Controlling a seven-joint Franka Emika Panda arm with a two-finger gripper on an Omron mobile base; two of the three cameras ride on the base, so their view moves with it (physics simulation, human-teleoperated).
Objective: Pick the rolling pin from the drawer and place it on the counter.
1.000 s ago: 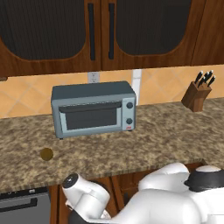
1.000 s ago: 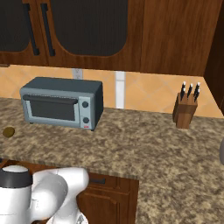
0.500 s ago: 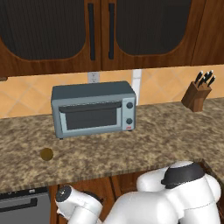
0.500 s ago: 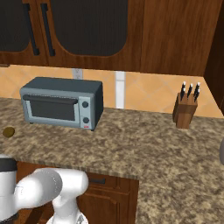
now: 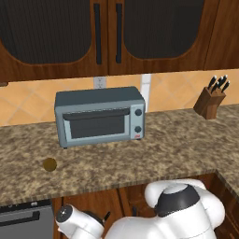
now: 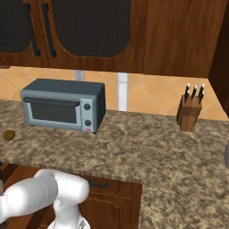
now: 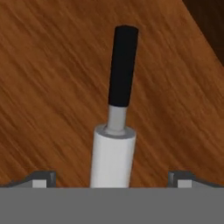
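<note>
The rolling pin [image 7: 112, 157] lies on the wooden drawer floor [image 7: 48, 87], its pale white barrel running up from the bottom edge and its thin black handle [image 7: 121, 65] pointing away. My gripper [image 7: 111, 181] is open and straddles the barrel, with one fingertip [image 7: 41, 179] on each side and clear gaps to the pin. In the base views my arm [image 5: 177, 210] bends down below the front edge of the speckled granite counter [image 5: 168, 149] [image 6: 152, 152].
On the counter stand a grey toaster oven [image 5: 99, 116] [image 6: 62, 105] and a knife block [image 5: 211, 100] [image 6: 190, 112]. A small brown ball [image 5: 49, 164] [image 6: 9, 134] lies at the left. Dark wall cabinets [image 5: 107, 32] hang above. A grey appliance front [image 5: 23, 224] sits lower left.
My arm has sunk lower below the counter edge, its elbow and wrist dropping in both base views. Nothing on the counter has moved.
</note>
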